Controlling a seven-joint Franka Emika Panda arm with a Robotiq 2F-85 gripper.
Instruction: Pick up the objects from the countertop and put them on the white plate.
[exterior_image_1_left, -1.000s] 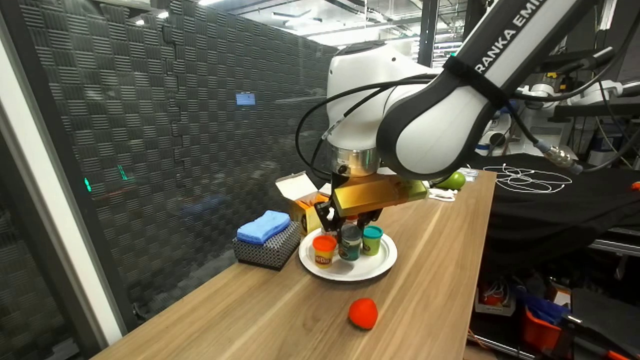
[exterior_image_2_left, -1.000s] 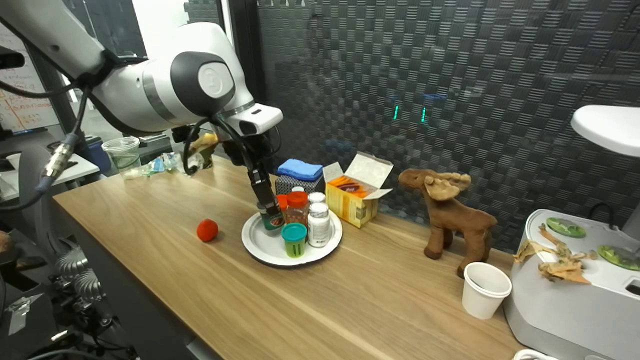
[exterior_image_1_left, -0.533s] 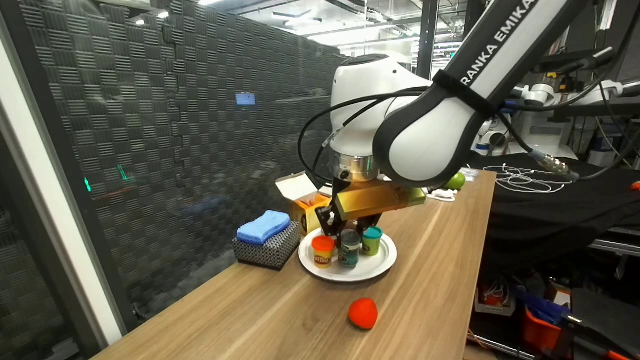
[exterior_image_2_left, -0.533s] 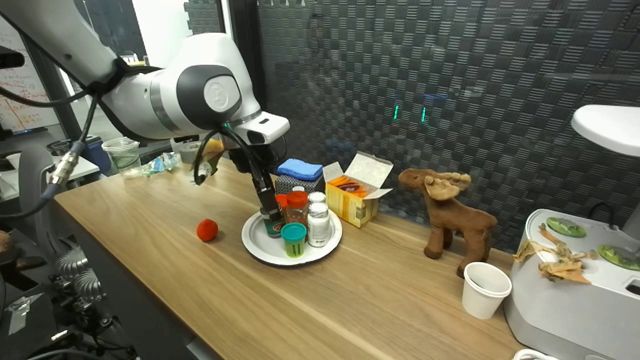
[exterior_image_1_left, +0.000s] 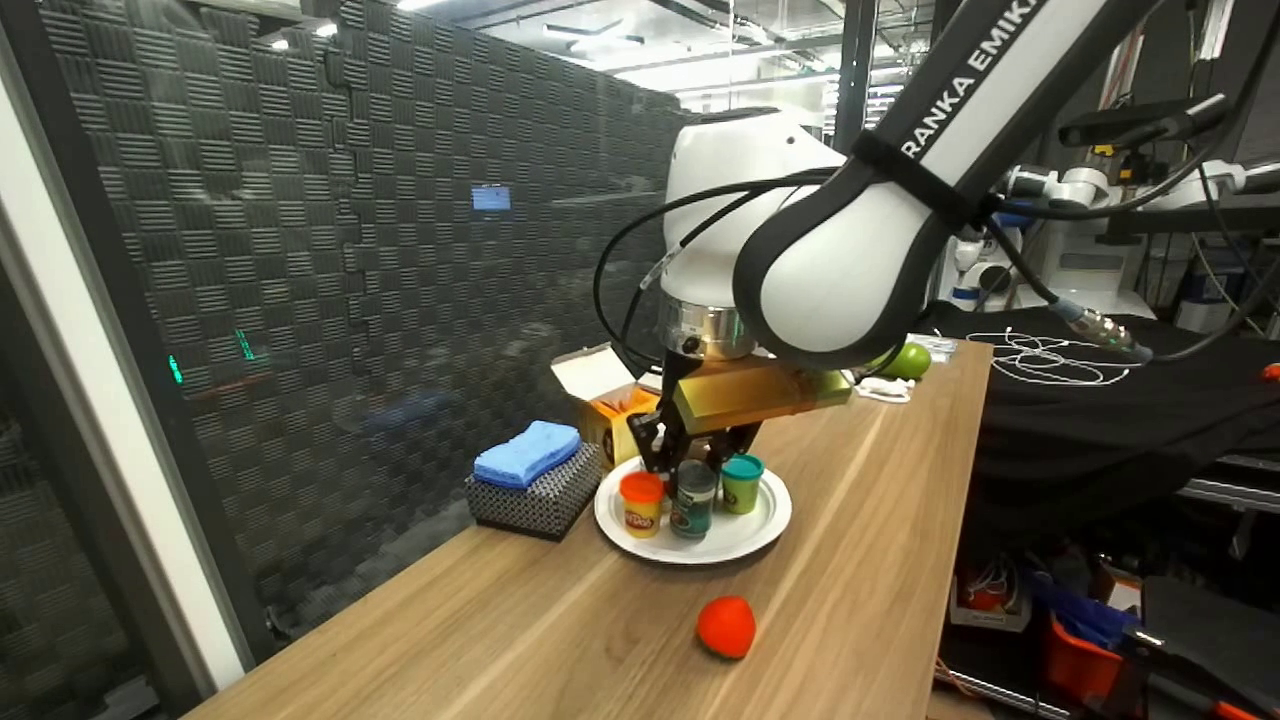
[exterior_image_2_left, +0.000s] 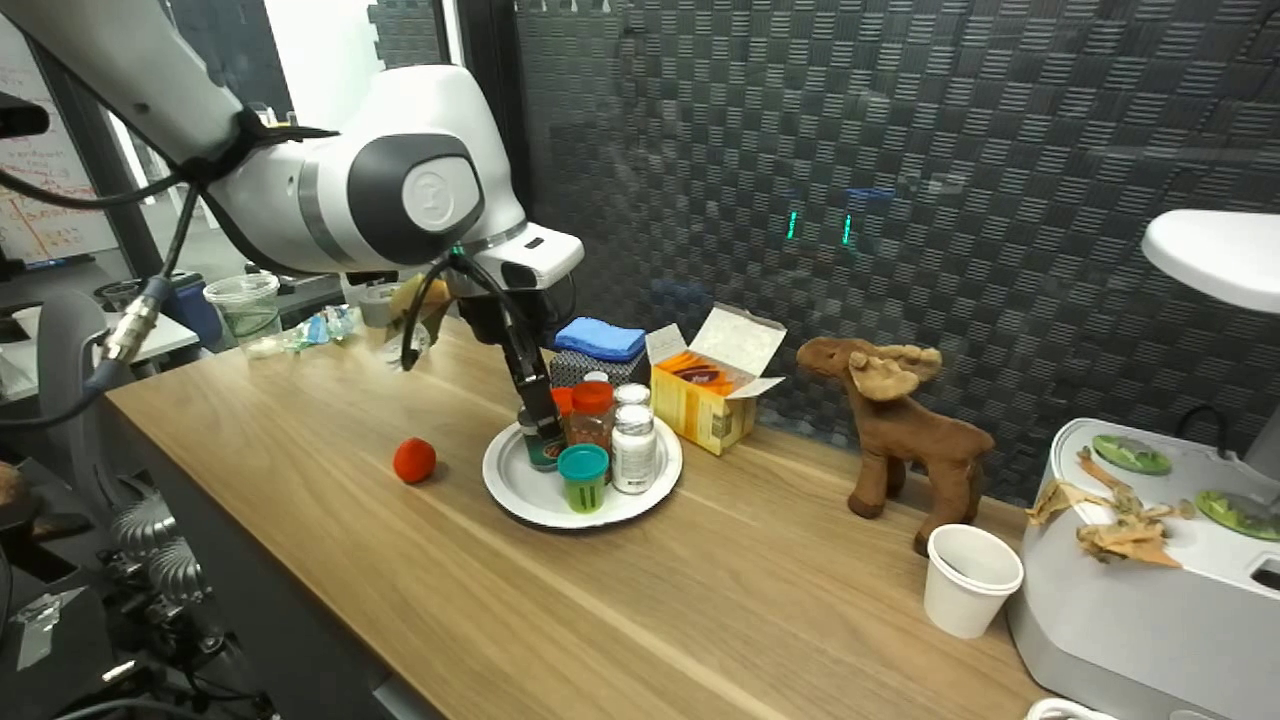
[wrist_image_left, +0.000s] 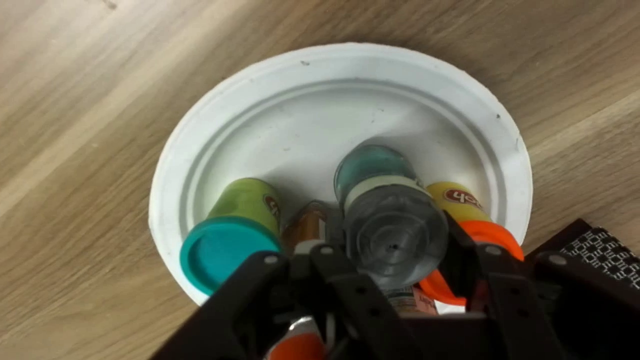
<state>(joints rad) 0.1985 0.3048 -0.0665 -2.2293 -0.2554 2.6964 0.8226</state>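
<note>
The white plate (exterior_image_1_left: 745, 538) rests on the wooden countertop (exterior_image_1_left: 560, 630). My gripper (wrist_image_left: 395, 235) is shut on a green jar (exterior_image_1_left: 692, 512) with a dark grey lid, one finger on each side. That jar is upright and its base appears to touch the plate. Around it on the plate are a yellow tub (exterior_image_1_left: 642, 508) with an orange lid, a green tub (exterior_image_2_left: 584, 490) with a teal lid, a red-lidded jar (exterior_image_2_left: 592, 412) and white bottles (exterior_image_2_left: 633, 455). The orange ball (exterior_image_1_left: 727, 628) lies on the countertop, off the plate. My fingers partly hide the rear containers.
A patterned dark box (exterior_image_1_left: 540, 505) with a blue block (exterior_image_1_left: 528, 453) on top stands beside the plate. Behind the plate is an open yellow carton (exterior_image_2_left: 703, 405). Farther along are a plush moose (exterior_image_2_left: 905, 430), white paper cups (exterior_image_2_left: 965, 590) and a grey appliance (exterior_image_2_left: 1150, 600).
The arm has come down with the dark-lidded jar, lowering it onto the plate area among the tubs. Plate and containers have shifted very slightly. The orange ball has not moved.
</note>
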